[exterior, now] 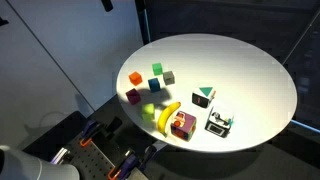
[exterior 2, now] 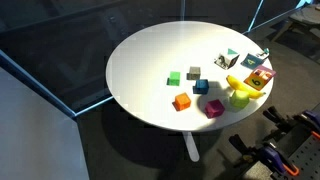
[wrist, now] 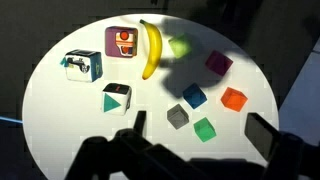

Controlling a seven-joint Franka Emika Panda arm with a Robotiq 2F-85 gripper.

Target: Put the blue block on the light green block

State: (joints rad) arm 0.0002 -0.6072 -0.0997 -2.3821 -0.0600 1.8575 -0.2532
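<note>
While the jaws hung released above the worktop (wrist: pixel 60 110), the blue block (wrist: pixel 194 96) sat apart from the light green block (wrist: pixel 180 46), at its six o'clock in the wrist view.

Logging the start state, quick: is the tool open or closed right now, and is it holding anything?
Tool: open, jaws wide apart, holding nothing.

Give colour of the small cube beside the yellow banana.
Pale yellow-green cube; shows best in wrist view.

Grey cube (wrist: pixel 177 117) near blue block (wrist: pixel 194 96), banana (wrist: pixel 151 48) beside light green block (wrist: pixel 179 46)
</note>
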